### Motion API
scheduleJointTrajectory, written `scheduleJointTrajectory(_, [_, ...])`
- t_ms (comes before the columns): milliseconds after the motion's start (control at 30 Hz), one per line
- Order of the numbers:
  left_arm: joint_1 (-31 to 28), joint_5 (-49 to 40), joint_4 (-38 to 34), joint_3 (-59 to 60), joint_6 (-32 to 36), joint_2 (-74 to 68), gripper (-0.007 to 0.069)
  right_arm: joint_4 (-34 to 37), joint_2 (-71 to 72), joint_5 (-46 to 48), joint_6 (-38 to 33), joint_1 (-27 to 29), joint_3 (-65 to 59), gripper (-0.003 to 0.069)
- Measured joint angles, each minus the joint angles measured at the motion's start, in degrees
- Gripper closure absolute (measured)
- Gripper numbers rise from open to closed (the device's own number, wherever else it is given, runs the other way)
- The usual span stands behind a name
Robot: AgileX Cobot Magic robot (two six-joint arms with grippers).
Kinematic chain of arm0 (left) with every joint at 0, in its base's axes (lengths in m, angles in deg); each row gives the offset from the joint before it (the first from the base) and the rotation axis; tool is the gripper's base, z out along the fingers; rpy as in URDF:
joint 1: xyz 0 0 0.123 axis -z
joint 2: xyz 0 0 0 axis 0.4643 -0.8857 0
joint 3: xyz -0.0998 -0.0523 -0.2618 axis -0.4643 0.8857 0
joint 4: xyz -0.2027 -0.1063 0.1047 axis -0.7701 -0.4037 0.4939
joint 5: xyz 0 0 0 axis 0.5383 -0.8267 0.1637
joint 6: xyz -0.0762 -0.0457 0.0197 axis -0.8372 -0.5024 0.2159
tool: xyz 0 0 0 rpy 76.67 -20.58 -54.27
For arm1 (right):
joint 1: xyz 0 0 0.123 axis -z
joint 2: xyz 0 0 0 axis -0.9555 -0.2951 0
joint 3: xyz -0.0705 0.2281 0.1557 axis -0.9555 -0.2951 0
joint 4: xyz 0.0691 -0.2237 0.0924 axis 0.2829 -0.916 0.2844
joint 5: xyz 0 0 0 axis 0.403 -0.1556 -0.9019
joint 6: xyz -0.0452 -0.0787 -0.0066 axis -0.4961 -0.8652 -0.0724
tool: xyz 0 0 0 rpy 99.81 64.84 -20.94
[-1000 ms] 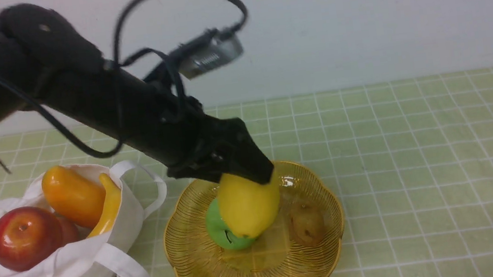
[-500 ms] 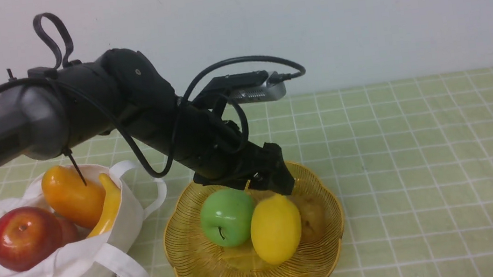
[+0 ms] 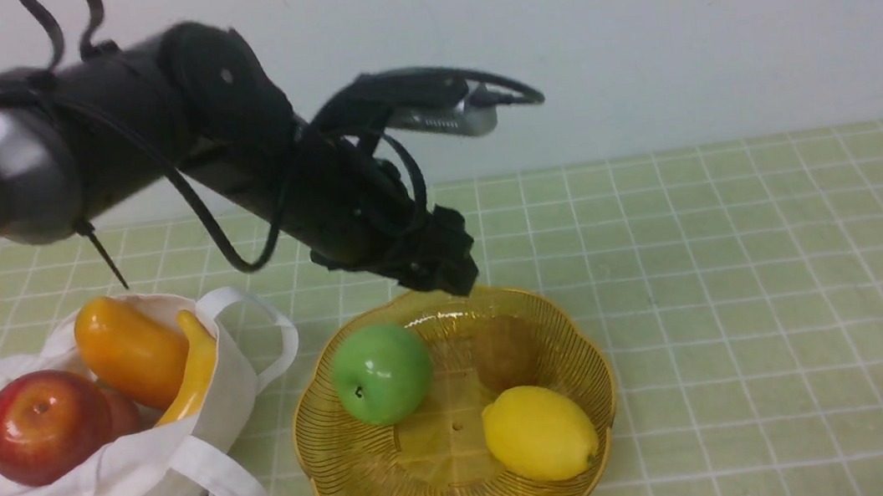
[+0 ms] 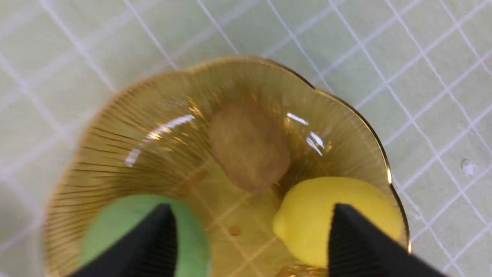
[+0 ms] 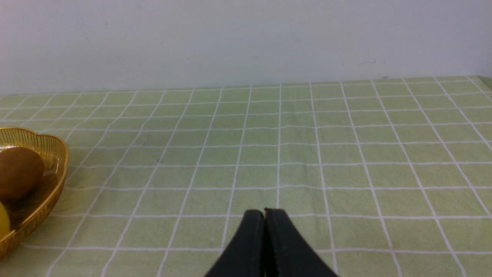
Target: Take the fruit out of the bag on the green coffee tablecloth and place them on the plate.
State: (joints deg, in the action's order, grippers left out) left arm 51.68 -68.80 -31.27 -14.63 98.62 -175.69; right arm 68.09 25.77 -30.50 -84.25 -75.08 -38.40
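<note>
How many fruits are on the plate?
3. A green apple sits on the left of the plate, a brown fruit toward the back, and a lemon at the front right.

The left pincer (image 3: 458, 278), which held the lemon (image 3: 540, 432) over the plate (image 3: 311, 458) a second ago, has let go and risen above the far rim, jaws apart. The lemon has rolled to the plate's near right side. The green apple (image 3: 382, 373) has shifted left, and the brown fruit (image 3: 505, 351) has moved left and back.
</note>
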Motion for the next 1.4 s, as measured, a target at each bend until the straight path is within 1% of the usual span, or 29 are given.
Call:
scheduleJointTrajectory(33, [0.00, -2.53, 3.25, -2.26, -2.52, 1.73, 0.0274, 0.00, 0.00, 0.00, 0.00, 0.00, 0.00, 0.0673])
scheduleJointTrajectory(67, [0.00, -2.88, 4.23, -2.91, -2.81, 2.26, 0.0300, 0.00, 0.00, 0.00, 0.00, 0.00, 0.00, 0.0673])
scheduleJointTrajectory(133, [0.00, -5.88, 8.62, -5.55, -5.21, 4.85, 0.0417, 0.00, 0.00, 0.00, 0.00, 0.00, 0.00, 0.0673])
scheduleJointTrajectory(167, [0.00, -8.18, 11.57, -6.96, -6.78, 6.79, 0.0496, 0.00, 0.00, 0.00, 0.00, 0.00, 0.00, 0.0673])
scheduleJointTrajectory(200, [0.00, -9.42, 13.91, -7.80, -7.50, 8.57, 0.0550, 0.00, 0.00, 0.00, 0.00, 0.00, 0.00, 0.0673])
scheduleJointTrajectory(233, [0.00, -10.97, 16.16, -8.29, -8.46, 10.49, 0.0585, 0.00, 0.00, 0.00, 0.00, 0.00, 0.00, 0.0673])
scheduleJointTrajectory(300, [0.00, -15.29, 20.42, -8.36, -11.18, 15.32, 0.0621, 0.00, 0.00, 0.00, 0.00, 0.00, 0.00, 0.0673])
scheduleJointTrajectory(433, [0.00, -19.58, 24.03, -6.51, -14.55, 22.54, 0.0632, 0.00, 0.00, 0.00, 0.00, 0.00, 0.00, 0.0673])
scheduleJointTrajectory(633, [0.00, -19.65, 24.99, 2.70, -15.51, 33.23, 0.0632, 0.00, 0.00, 0.00, 0.00, 0.00, 0.00, 0.0673])
scheduleJointTrajectory(767, [0.00, -7.80, 24.57, 20.46, -17.97, 48.55, 0.0632, 0.00, 0.00, 0.00, 0.00, 0.00, 0.00, 0.0673])
scheduleJointTrajectory(867, [0.00, 3.18, 23.68, 36.20, -22.22, 61.70, 0.0632, 0.00, 0.00, 0.00, 0.00, 0.04, 0.00, 0.0673])
scheduleJointTrajectory(900, [0.00, 5.78, 23.61, 38.99, -23.43, 64.05, 0.0632, 0.00, 0.00, 0.00, 0.00, 0.04, 0.00, 0.0673])
scheduleJointTrajectory(933, [0.00, 9.64, 23.62, 45.26, -25.34, 69.29, 0.0632, 0.00, 0.00, 0.00, 0.00, 0.04, 0.00, 0.0673])
scheduleJointTrajectory(1000, [0.00, 14.95, 23.94, 52.47, -27.66, 75.39, 0.0632, 0.00, 0.00, 0.00, 0.00, 0.04, 0.00, 0.0673])
scheduleJointTrajectory(1133, [0.00, 23.09, 24.48, 61.59, -29.85, 83.74, 0.0632, 0.00, 0.00, 0.00, 0.00, 0.04, 0.00, 0.0673])
scheduleJointTrajectory(1233, [0.00, 29.75, 24.66, 66.77, -30.18, 89.31, 0.0632, 0.00, 0.00, 0.00, 0.00, 0.04, 0.00, 0.0673])
scheduleJointTrajectory(1400, [0.00, 32.26, 24.82, 71.49, -30.44, 94.33, 0.0632, 0.00, 0.00, 0.00, 0.00, 0.04, 0.00, 0.0673])
